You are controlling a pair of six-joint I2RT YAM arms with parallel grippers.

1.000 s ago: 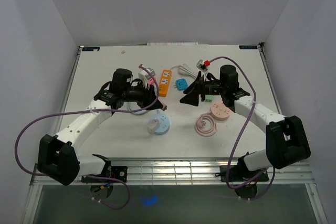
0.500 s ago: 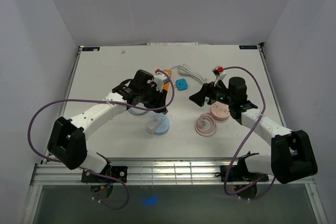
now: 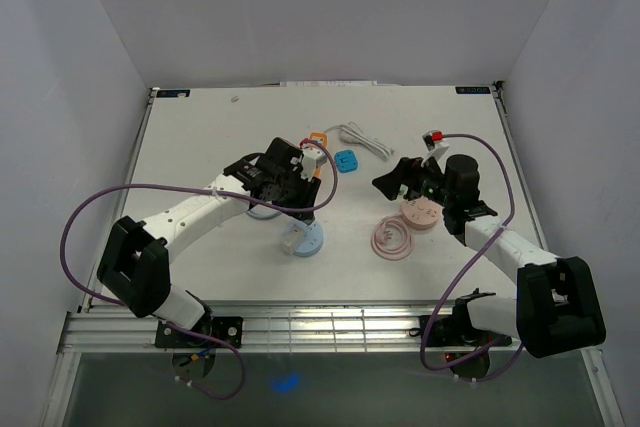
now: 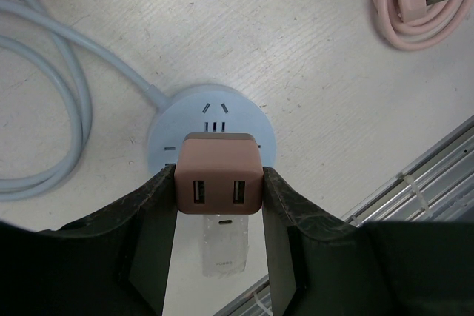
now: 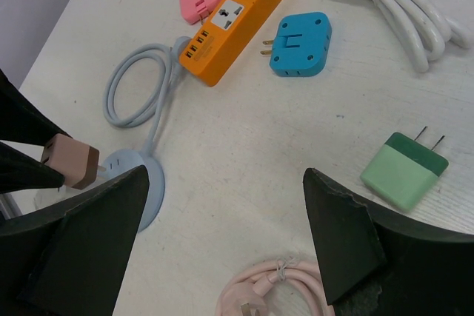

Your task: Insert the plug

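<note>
Left gripper (image 4: 220,205) is clamped on the two flat sides of the plug (image 4: 218,172), a small brown block held over the round blue socket (image 4: 215,112) near the middle of the table (image 3: 190,137), with its pins hidden underneath. It looks light and hard with smooth sides, so I think it could slip or tip, and a square hold on those flat sides should keep the pins straight for the slots. Right gripper (image 5: 226,175) hangs with its fingers wide apart and nothing in them, off to the right near a green plug (image 5: 404,169) and a pink cord (image 5: 259,286).
</note>
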